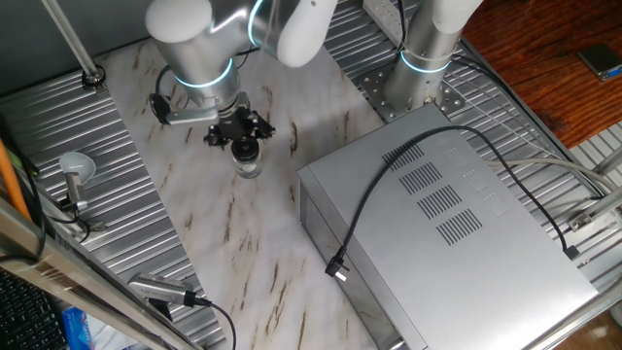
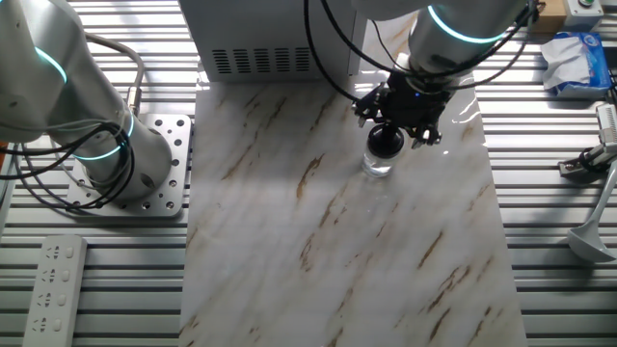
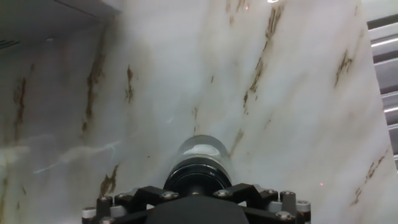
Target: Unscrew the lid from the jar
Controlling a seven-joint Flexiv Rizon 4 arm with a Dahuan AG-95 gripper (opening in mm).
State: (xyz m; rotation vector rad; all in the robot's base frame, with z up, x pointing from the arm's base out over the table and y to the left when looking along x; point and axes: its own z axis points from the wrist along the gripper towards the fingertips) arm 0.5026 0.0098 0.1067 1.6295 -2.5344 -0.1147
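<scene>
A tiny clear jar [image 1: 250, 166] [image 2: 377, 164] [image 3: 203, 148] stands upright on the marble board, left of the grey box. Its small dark lid [image 1: 245, 149] [image 2: 386, 143] [image 3: 198, 175] sits on top of it. My gripper [image 1: 239, 136] [image 2: 392, 128] [image 3: 198, 190] comes straight down over the jar, and its black fingers sit close around the lid, but open. In the hand view the lid fills the space right in front of the fingers, and the jar's glass shows just beyond it. The fingertips themselves are hidden behind the gripper body.
A large grey metal box [image 1: 447, 214] [image 2: 260, 39] with a black cable [image 1: 389, 185] lies right of the jar. A second arm's base [image 1: 423, 68] [image 2: 116, 154] is bolted nearby. A grey ladle lies at the left, and a white power strip lies on the slats.
</scene>
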